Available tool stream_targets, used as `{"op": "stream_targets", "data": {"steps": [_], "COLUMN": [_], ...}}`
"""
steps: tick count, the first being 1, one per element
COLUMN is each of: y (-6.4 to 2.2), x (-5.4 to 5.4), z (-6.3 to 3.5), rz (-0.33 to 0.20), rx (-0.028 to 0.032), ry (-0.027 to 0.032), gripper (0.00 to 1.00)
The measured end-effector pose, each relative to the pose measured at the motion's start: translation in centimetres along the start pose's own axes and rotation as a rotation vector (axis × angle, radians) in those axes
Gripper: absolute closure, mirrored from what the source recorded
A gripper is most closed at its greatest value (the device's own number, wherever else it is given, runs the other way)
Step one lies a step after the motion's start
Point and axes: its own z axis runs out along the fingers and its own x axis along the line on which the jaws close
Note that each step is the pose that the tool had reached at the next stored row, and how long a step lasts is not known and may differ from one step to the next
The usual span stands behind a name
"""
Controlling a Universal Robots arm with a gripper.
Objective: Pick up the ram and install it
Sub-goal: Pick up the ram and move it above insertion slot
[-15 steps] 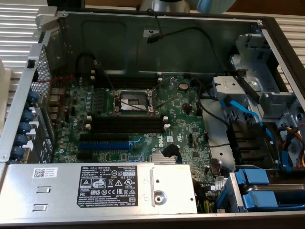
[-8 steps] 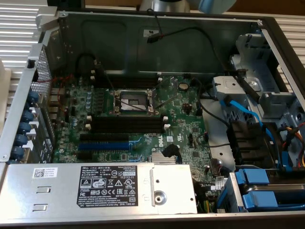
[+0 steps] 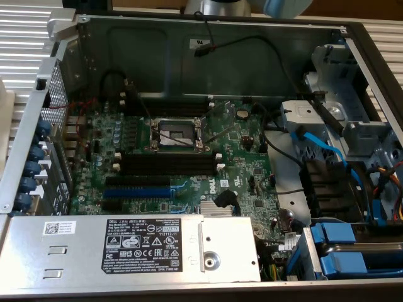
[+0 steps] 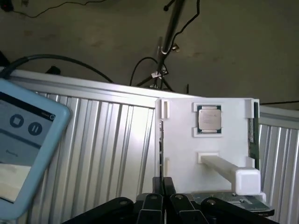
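Eyes on the ram (image 4: pixel 161 149), the long, thin, dark green-black circuit-board stick. In the wrist view it shows edge-on, standing on its narrow edge against one side wall of a white plastic holder tray (image 4: pixel 187 140). It reads as little more than a dark line.

The black-fingered gripper (image 4: pixel 163 186) sits well above the stick's near end. The fingers are drawn almost fully together, and that dark line only seems to run straight in between them. I'd call that an empty grip above the ram, which sits in its holder.

So the stick lies dead ahead of the tool. Its long axis points straight away from the fingertips, across the tray.

Out from there, a square silver processor chip (image 4: pixel 209 119) rests in a pocket of the tray. A second green stick (image 4: pixel 252 135) stands along the opposite wall. The tray sits on a ribbed metal tabletop (image 4: pixel 112 140), and a pale blue handheld screen (image 4: pixel 23 154) intrudes at one side.

The exterior view gives the open computer case. The long black memory slots (image 3: pixel 169 165) with white end clips lie on the green motherboard (image 3: pixel 252 170), and they look unfilled.

The ram's flat faces and label can't be seen. How deep the stick sits in the tray is hard to judge.
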Motion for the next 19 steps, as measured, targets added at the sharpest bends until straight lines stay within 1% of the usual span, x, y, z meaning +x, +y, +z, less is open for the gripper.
{"op": "stream_targets", "data": {"steps": [9,14,15,17,19], "y": [-2.23,-3.39,-3.7,-4.95,-5.72], "x": [0.3,0.9,1.0,1.3,1.5], "z": [-0.89,-1.59,-1.69,-2.12,-2.41], "rz": [0.0,0.0,0.0,0.0,0.0], "rx": [0.0,0.0002,0.0,0.0,0.0], "ry": [0.0003,0.0002,0.0003,0.0004,0.0003], "gripper": [0.88,0.88,0.88,0.88,0.88]}}
